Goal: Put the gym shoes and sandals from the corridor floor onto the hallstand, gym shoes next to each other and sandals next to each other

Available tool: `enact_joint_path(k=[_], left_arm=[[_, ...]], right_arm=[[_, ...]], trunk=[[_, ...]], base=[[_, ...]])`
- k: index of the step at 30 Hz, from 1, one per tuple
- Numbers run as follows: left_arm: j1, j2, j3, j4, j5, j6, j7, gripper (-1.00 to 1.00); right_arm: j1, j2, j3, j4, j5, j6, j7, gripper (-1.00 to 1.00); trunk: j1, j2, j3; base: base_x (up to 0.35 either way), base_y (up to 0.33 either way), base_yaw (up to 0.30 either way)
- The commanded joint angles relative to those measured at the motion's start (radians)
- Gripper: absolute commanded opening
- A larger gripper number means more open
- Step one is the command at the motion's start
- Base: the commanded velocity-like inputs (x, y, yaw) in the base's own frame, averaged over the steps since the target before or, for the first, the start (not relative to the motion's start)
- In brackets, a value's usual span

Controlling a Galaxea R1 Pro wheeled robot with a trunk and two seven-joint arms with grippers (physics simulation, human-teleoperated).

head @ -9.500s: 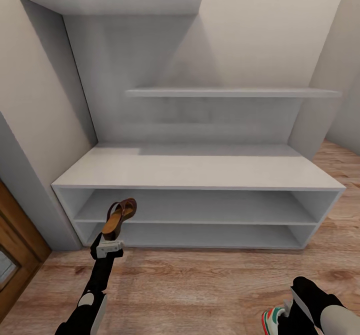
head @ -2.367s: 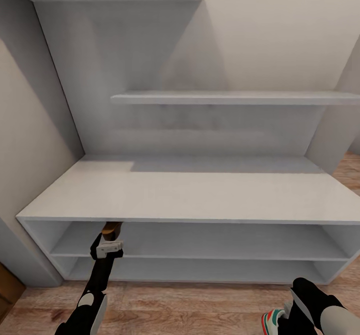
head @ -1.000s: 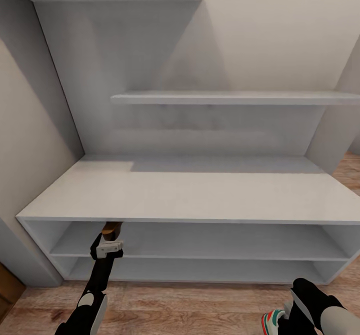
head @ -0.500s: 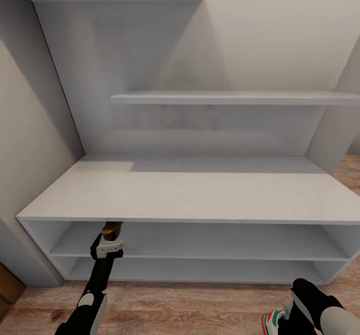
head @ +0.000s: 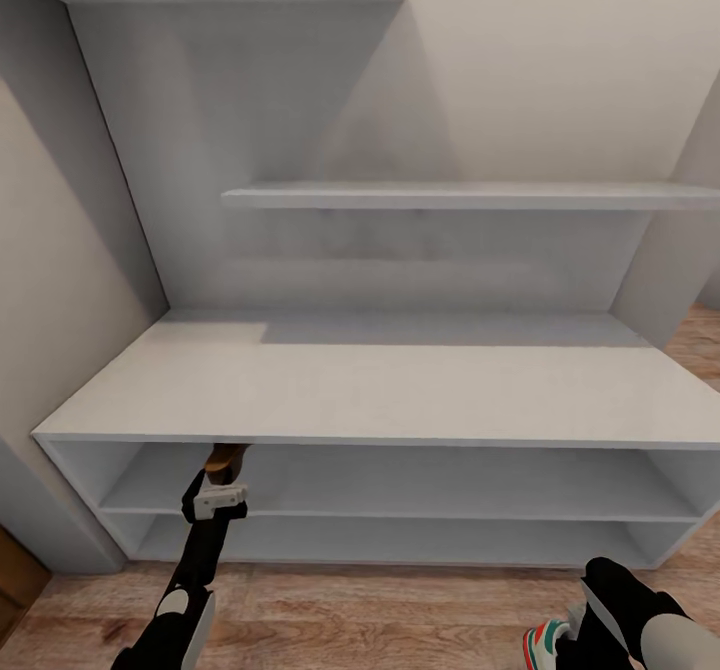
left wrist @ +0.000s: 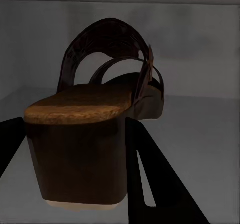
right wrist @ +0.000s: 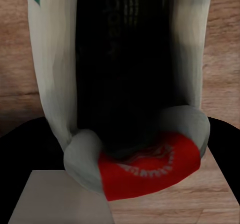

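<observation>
A brown sandal (left wrist: 100,108) is clamped by its block heel in my left gripper (left wrist: 75,139), whose black fingers (left wrist: 150,179) sit on either side. In the head view that sandal (head: 222,457) reaches in under the broad top of the pale grey hallstand (head: 400,390), at the left end of the upper open shelf, with the left gripper (head: 220,480) just behind it. My right gripper (head: 575,632) hangs low at the right over the wood floor (head: 380,610), shut on a white gym shoe (head: 543,642). The shoe's red heel lining and teal trim (right wrist: 145,169) show up close.
A long wall shelf (head: 450,195) juts out above the hallstand's top. A grey side wall (head: 60,250) closes in on the left, with a brown door edge (head: 12,585) low beside it. Both open shelves (head: 450,500) run wide to the right.
Since the oldest frame the camera has moved closer to the hallstand, and the sandal now pokes under its top. Over the last second the left arm has barely shifted.
</observation>
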Motion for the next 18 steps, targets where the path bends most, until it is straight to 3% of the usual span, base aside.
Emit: enact_joint_path(k=[1,8,18], left_arm=[[0.0,0.0,0.0,0.001,0.0,0.0,0.0,-1.0],[0.0,0.0,0.0,0.007,0.0,-0.001,0.0,-1.0],[0.0,0.0,-0.001,0.008,0.0,-0.001,0.0,-1.0]], right_arm=[[0.0,0.0,0.0,0.0,0.0,0.0,0.0,-1.0],[0.001,0.0,0.0,0.0,0.0,0.0,0.0,-1.0],[0.002,0.0,0.0,0.0,0.0,0.0,0.0,-1.0]], trunk=[[0.0,0.0,0.0],[0.0,0.0,0.0],[0.0,0.0,0.0]], base=[[0.045,0.0,0.0],[0.121,0.0,0.0],[0.028,0.0,0.0]])
